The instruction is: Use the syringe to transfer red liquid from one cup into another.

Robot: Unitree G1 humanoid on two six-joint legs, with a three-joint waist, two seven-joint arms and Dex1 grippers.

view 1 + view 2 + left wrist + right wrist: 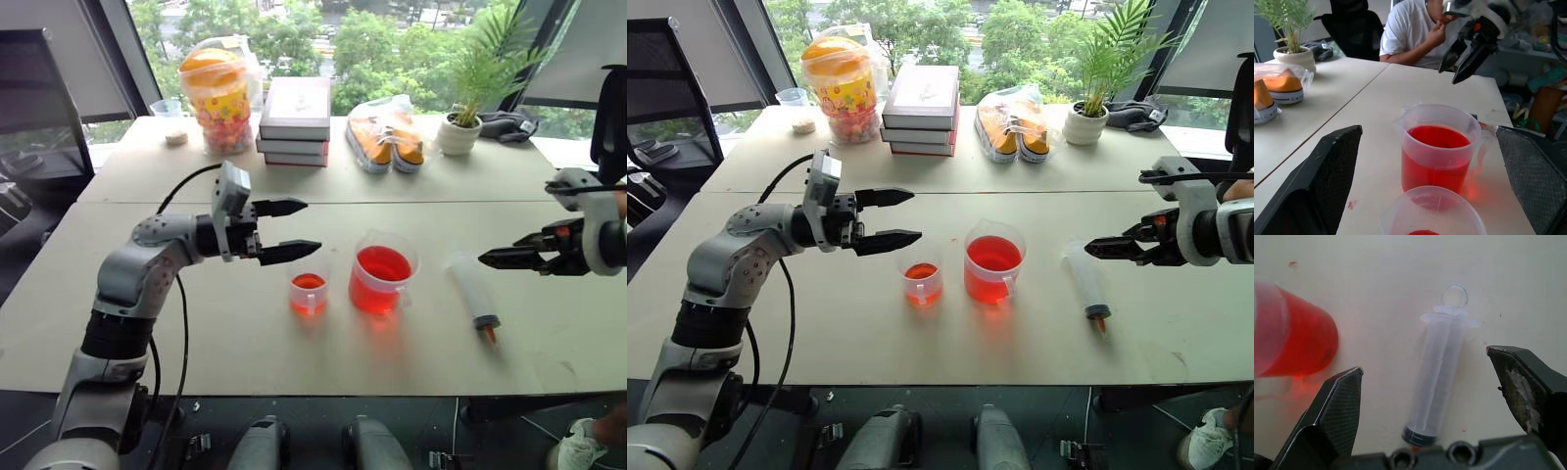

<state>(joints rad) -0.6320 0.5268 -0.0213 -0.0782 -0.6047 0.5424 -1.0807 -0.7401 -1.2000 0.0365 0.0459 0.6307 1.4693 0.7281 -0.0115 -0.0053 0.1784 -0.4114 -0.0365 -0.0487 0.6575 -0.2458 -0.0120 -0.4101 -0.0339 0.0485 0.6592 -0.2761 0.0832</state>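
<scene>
The syringe (472, 289) lies flat on the table, its orange nozzle towards the front edge and its plunger ring (1455, 295) towards the back. My right gripper (485, 258) hovers just over it, open, and the barrel (1440, 382) shows between the spread fingers, untouched. The wide handled cup (382, 272) stands mid-table, about half full of red liquid (1439, 137). Left of it is the small narrow cup (309, 292), also about half full of red liquid. My left gripper (312, 226) is open and level, just left of and above the small cup, holding nothing.
Along the table's far side stand a snack jar (217, 93), a stack of books (296, 108), a bag of orange items (387, 132) and a potted plant (460, 127). A person (1410, 29) sits beyond the table's right end. A black chair (29, 108) is at far left.
</scene>
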